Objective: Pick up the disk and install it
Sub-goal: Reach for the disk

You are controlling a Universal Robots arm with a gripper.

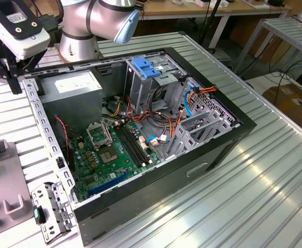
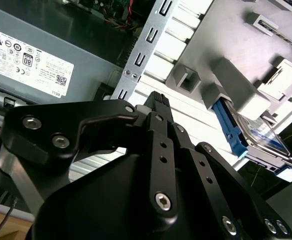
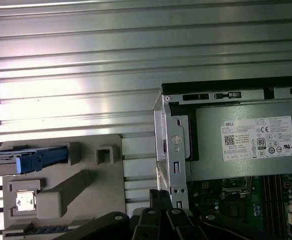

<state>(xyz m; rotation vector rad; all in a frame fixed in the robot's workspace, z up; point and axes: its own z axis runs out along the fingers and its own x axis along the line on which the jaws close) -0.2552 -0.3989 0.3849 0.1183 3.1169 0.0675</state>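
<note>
The disk (image 3: pixel 33 159) is a silver drive in a bright blue carrier. It stands on edge in a slot of the grey fixture plate (image 3: pixel 86 200); in the second wrist view the disk (image 2: pixel 236 137) sits behind a grey block. My gripper (image 3: pixel 160 196) hangs over the ribbed table beside the computer case's corner, between the case and the fixture, well apart from the disk. Its black fingers (image 2: pixel 158 100) look shut with nothing between them. In the exterior view the gripper (image 1: pixel 9 77) is at the far left, above the case's rear corner.
The open computer case (image 1: pixel 202 150) fills the table's middle, with a grey power supply (image 3: pixel 246 145), a motherboard (image 1: pixel 115 155), cables and a drive cage topped by a light blue latch (image 1: pixel 146 67). The arm's base (image 1: pixel 81 41) stands behind the case. A metal bracket (image 1: pixel 53 209) lies beside the fixture.
</note>
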